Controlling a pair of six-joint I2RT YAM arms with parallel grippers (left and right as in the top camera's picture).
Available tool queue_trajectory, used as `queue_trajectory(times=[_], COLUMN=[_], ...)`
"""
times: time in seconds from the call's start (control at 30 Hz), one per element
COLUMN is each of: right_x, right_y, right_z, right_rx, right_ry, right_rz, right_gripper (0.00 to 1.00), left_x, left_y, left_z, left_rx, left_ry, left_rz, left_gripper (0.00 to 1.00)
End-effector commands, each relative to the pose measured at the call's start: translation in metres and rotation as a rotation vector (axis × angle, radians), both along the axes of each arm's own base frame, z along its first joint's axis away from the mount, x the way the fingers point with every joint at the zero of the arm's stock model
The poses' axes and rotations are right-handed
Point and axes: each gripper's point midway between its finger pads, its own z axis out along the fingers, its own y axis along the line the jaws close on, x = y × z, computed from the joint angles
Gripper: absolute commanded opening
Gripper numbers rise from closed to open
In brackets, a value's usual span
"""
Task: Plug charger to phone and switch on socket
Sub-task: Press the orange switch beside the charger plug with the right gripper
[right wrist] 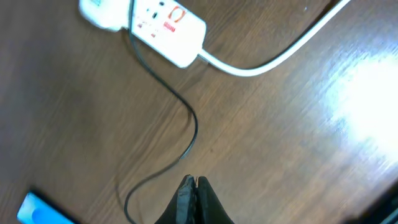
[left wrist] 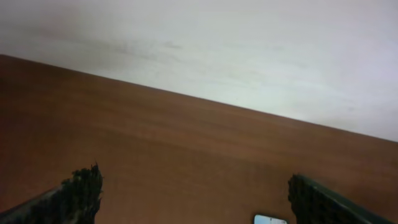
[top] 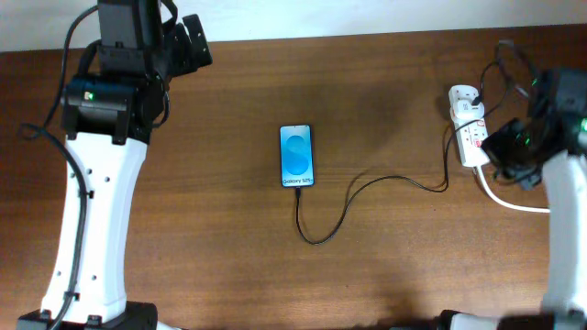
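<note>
Charger point(top: 367, 188) looks plugged into phone point(top: 296, 156), back-left of my right gripper point(right wrist: 194, 184), whose fingers sit pressed together on nothing; socket point(right wrist: 168, 25) lies ahead, its switch likely not yet pressed.

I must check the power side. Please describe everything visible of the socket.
The socket is a white, elongated, plastic-looking strip with small red markings. It lies flat on the brown wooden table, at its right side. A thick white cord leaves one end, and the thin black charger runs from it. The state of its switches cannot be told.
</note>
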Motion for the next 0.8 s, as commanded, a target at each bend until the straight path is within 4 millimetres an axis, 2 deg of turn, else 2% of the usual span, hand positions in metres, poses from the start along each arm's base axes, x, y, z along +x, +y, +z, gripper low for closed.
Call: queue_trajectory(times=[0.0,0.13,0.3,0.4,0.47,0.63,0.77], right_x=[0.031,0.064,0.1,0.119,0.129,0.154,0.162], right_y=[-0.023,-0.047,-0.05,-0.054,-0.06,-0.072,-0.074], right_z=[-0.006,-0.029,-0.079,-0.102,-0.111,-0.117,-0.118], right_rx=[0.027,0.038,0.156,0.191,0.191,0.164,0.165], right_ry=[0.008,0.05,0.053,0.024,0.0,-0.092,-0.12], right_rz=[0.01,0.012,0.04,0.042,0.04,0.042,0.037], right_gripper=[0.04,0.04,0.04,0.04,0.04,0.04,0.04], left_x=[-0.012,-0.013,-0.014,-0.015,-0.016,-0.017,-0.018], left_y=[-0.003,-0.003,-0.003,-0.002,-0.002,-0.001,-0.001], left_z=[0.014,0.012,0.011,0.01,0.009,0.006,0.005], left_rx=[-0.008,-0.007,-0.005,-0.004,-0.001,0.0,0.002], left_ry=[-0.017,-0.011,-0.004,0.001,0.007,0.018,0.025], left_rz=[-0.034,-0.034,-0.034,-0.034,-0.031,-0.03,-0.03], left_gripper=[1.0,1.0,1.0,1.0,1.0,1.0,1.0])
